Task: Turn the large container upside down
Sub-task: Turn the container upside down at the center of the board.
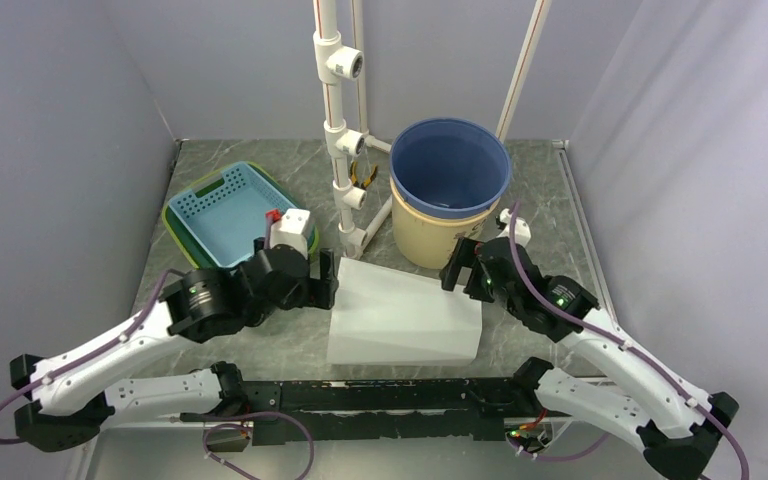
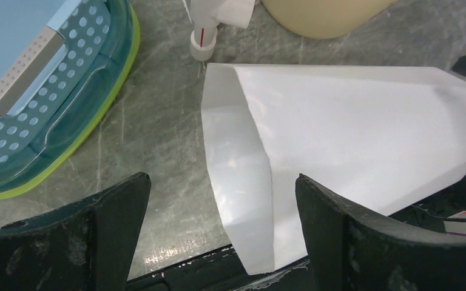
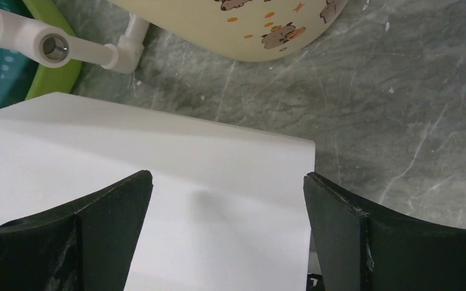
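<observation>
Though unseen from above, cartoon prints (image 3: 277,35) on bucket (image 3: 206,27) near white container (image 3: 158,151)

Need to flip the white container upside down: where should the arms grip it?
Probably by its two ends, one arm each. The white container lies on its side, wider end toward the open left gripper, narrower end toward the open right gripper. Its body looks too broad for one jaw, so come in from left and right and take an edge at each end.

left end effector (image 2: 221,182): jaws spread | right end effector (image 3: 228,177): jaws spread
</observation>
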`<action>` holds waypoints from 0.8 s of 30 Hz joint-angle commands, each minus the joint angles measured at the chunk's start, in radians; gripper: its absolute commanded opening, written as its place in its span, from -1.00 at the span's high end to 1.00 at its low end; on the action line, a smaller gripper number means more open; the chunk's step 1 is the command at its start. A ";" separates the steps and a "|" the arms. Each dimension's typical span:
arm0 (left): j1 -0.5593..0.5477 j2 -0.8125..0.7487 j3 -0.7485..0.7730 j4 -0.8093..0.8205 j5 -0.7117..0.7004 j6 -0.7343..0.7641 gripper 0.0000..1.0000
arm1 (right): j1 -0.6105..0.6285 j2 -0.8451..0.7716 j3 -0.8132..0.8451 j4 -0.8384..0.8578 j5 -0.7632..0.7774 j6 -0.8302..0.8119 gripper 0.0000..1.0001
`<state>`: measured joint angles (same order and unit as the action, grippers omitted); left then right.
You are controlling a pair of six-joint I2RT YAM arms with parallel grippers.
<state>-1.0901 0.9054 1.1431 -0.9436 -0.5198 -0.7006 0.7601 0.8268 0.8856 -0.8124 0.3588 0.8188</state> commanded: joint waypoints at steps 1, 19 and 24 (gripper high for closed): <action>-0.002 0.047 0.057 0.024 -0.018 -0.037 -0.89 | 0.002 -0.061 -0.019 0.064 -0.016 0.011 -0.99; 0.008 0.145 -0.067 0.132 0.233 -0.083 0.33 | -0.002 -0.205 -0.164 -0.001 -0.169 0.295 -0.97; 0.009 0.138 -0.097 0.142 0.224 -0.105 0.60 | -0.002 -0.183 -0.140 -0.068 -0.144 0.336 -0.96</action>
<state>-1.0790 1.0386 1.0821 -0.8238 -0.3302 -0.7715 0.7551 0.6285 0.7254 -0.8261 0.2344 1.0874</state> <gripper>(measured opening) 0.229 0.985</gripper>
